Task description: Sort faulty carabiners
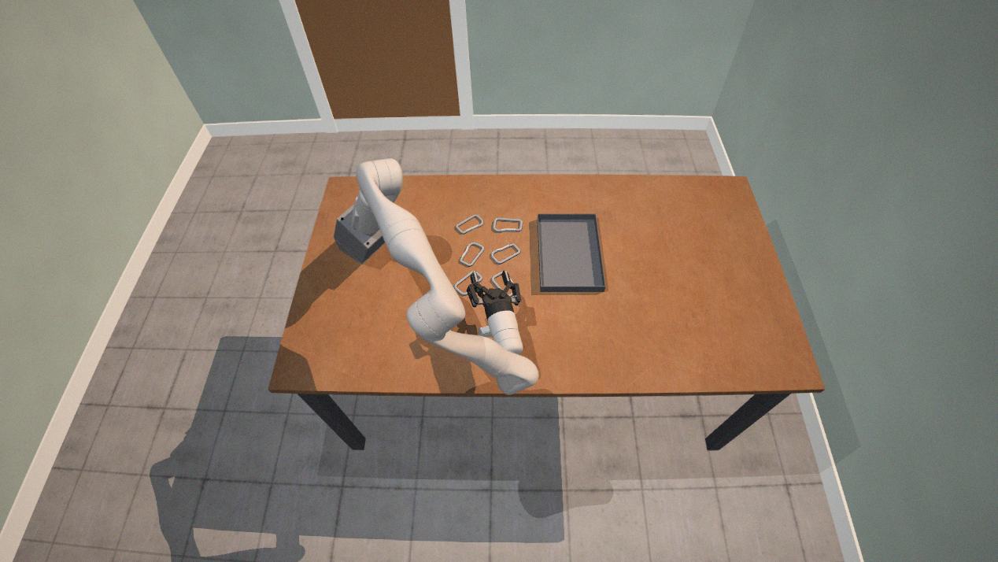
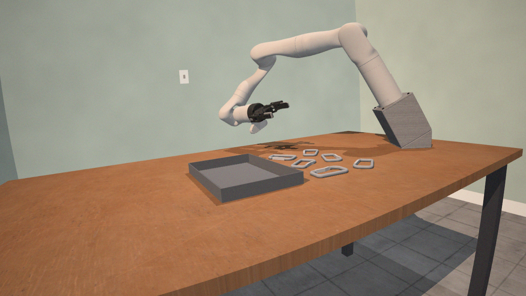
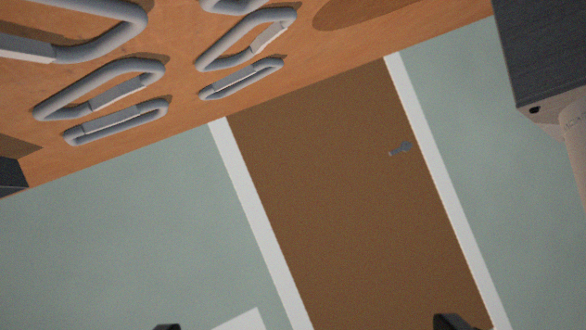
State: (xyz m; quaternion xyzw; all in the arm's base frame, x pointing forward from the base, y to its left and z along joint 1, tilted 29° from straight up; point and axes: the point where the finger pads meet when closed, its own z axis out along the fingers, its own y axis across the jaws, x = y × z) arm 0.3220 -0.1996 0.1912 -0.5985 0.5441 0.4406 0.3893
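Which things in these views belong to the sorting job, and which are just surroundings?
Belong to the job:
- six carabiners lying on the table
- grey tray, nothing in it
- gripper, open, holding nothing, above the table

Just surroundings:
- brown door
- wall plate
- arm's grey base block

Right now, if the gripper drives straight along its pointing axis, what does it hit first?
Probably nothing nearby: the open gripper points roughly level, above the carabiners, toward the brown door; depth unclear.

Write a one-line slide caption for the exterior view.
Open gripper hovers above six carabiners beside the grey tray.
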